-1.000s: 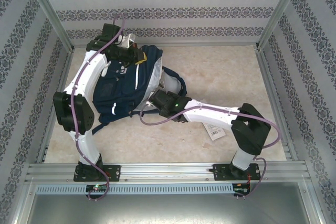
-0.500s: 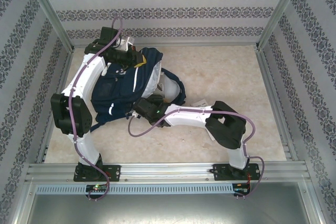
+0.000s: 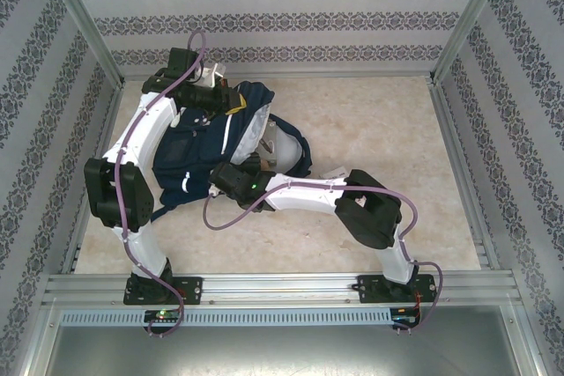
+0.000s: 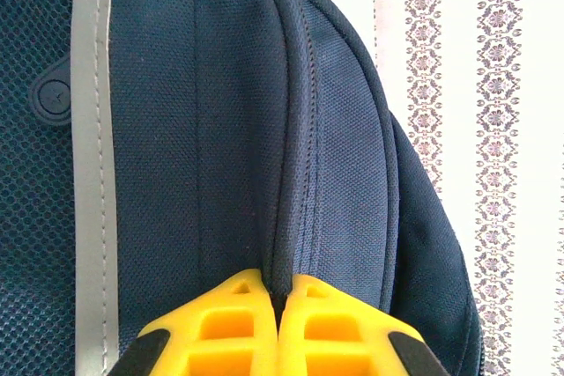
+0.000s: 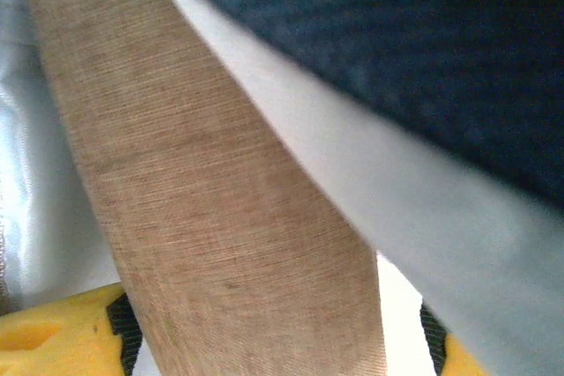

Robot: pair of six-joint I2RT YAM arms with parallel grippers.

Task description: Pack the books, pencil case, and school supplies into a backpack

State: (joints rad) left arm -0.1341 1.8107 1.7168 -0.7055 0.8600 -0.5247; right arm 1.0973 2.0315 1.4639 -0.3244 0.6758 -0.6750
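Since a second ago the right arm has swung left, elbow drawn in toward its base. Jaws of the right claw stand apart, the tan pencil case between them against the backpack, near the middle of the table. The left claw is pinched on a backpack seam.

Beige marbled worktop. Striped, patterned wall panels behind and to both sides of worktop. Slanted metal posts at its far corners. Metal rail along its near edge.

Cnt: 1 backpack, 1 pencil case.
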